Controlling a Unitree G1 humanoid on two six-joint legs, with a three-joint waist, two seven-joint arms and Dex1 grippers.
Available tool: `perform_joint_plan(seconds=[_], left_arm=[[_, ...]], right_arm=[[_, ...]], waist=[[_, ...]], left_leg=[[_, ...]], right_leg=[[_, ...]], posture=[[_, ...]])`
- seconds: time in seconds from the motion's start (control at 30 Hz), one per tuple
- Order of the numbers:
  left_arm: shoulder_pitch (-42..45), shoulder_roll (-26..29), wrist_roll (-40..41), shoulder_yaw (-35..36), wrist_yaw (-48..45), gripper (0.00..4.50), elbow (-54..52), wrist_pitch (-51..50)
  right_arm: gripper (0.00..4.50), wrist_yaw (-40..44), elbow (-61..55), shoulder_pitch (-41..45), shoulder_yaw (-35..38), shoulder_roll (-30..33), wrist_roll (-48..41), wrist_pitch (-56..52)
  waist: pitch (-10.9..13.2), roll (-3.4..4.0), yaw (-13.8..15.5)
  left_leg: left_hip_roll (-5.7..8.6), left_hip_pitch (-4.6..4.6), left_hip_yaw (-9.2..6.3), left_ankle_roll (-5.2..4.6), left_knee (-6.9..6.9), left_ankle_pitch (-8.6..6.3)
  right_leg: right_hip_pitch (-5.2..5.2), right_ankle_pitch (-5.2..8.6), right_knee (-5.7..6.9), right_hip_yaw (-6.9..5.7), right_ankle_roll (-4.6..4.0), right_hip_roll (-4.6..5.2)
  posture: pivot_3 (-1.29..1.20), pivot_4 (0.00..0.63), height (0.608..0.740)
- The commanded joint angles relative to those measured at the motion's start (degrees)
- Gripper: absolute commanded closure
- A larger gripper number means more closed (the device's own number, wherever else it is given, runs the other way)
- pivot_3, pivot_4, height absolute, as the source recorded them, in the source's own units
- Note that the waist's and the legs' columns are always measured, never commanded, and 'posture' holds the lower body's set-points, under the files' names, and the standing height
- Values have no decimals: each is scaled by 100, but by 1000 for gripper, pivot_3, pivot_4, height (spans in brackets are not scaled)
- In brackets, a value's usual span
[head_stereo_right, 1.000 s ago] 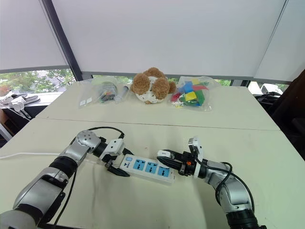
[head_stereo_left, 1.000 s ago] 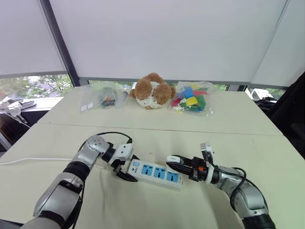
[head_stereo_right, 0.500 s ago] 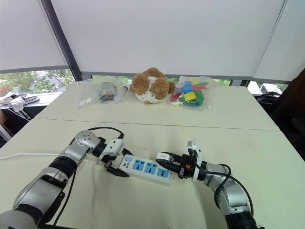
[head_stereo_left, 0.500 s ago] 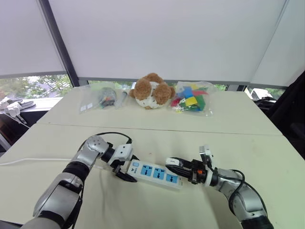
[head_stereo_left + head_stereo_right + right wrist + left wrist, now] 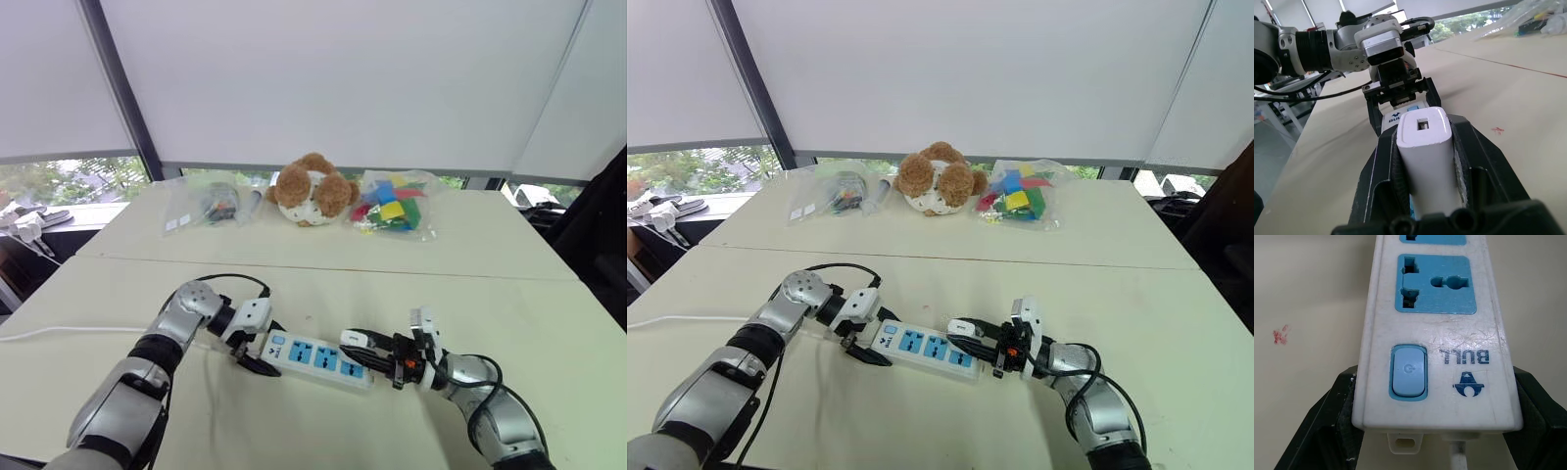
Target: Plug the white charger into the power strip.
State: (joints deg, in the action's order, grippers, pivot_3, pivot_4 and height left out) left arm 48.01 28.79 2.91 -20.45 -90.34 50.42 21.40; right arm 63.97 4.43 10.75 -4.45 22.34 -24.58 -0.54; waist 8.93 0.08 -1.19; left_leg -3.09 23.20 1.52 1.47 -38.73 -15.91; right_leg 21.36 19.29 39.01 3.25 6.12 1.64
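Note:
A white power strip (image 5: 318,357) with blue sockets lies flat on the near table. My left gripper (image 5: 255,354) is shut on its switch end, one black finger (image 5: 1327,426) on each long side of the strip (image 5: 1435,333). My right gripper (image 5: 361,343) is shut on the white charger (image 5: 1427,147) and holds it low over the strip's other end, pointing along the strip toward the left gripper (image 5: 1398,93). I cannot see the charger's prongs or whether it touches a socket.
At the back of the far table sit a brown teddy bear (image 5: 312,186), a bag of coloured blocks (image 5: 392,204) and a clear bag of small items (image 5: 211,201). The strip's white cable (image 5: 59,330) runs off left; a black cable (image 5: 230,277) loops over my left wrist.
My right gripper has sunk a little with the charger, closer to the strip's right end. The left gripper and the strip have stayed put.

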Motion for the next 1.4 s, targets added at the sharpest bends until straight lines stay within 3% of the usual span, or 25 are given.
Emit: perform_joint_plan(seconds=[0.03, 0.23, 0.37, 0.73, 1.1, 1.4], left_arm=[[-163, 246, -384, -92, -11, 1423, 33, 115], [-161, 244, -423, -104, 39, 1423, 36, 228], [-184, 240, -387, -73, 36, 1423, -22, 169], [-321, 359, -209, -187, -216, 1423, -539, -355], [-295, 423, -533, -232, 36, 1423, -425, 174], [-462, 393, -424, -183, 37, 1423, -544, 40]], right_arm=[[3717, 107, 396, -258, -217, 119, 221, -247], [3717, 225, 457, -338, -262, 172, 106, -434], [3717, 285, 732, -455, -391, 196, 357, -89], [3717, 266, 1968, -173, -666, 210, 873, 1058], [3717, 537, 2051, -205, -881, 343, 716, 315], [3717, 309, 2223, -67, -820, 325, 893, 540]], waist=[[-4, -7, 0], [-11, -18, 7], [-24, -33, 15], [-74, -98, -34], [-117, -153, -116], [-146, -171, -120]], left_leg=[[0, -2, -1, 0, 1, 0], [0, -25, -1, 0, 12, 0], [0, -86, 0, 0, 64, 0], [-13, -112, -4, 0, 84, -1], [-53, -221, -12, 2, 165, -2], [-62, -288, -14, 6, 204, -5]], right_leg=[[-2, 0, 0, 0, 0, 0], [-22, 4, 0, 0, -7, 0], [-73, 11, -42, 3, -20, -3], [-106, 13, -73, 4, -25, -10], [-190, 42, -100, -1, -80, -5], [-243, 82, -103, -8, -158, 32]], posture=[[0, 150, 739], [0, 150, 739], [0, 150, 739], [0, 150, 739], [0, 150, 739], [0, 150, 739]])
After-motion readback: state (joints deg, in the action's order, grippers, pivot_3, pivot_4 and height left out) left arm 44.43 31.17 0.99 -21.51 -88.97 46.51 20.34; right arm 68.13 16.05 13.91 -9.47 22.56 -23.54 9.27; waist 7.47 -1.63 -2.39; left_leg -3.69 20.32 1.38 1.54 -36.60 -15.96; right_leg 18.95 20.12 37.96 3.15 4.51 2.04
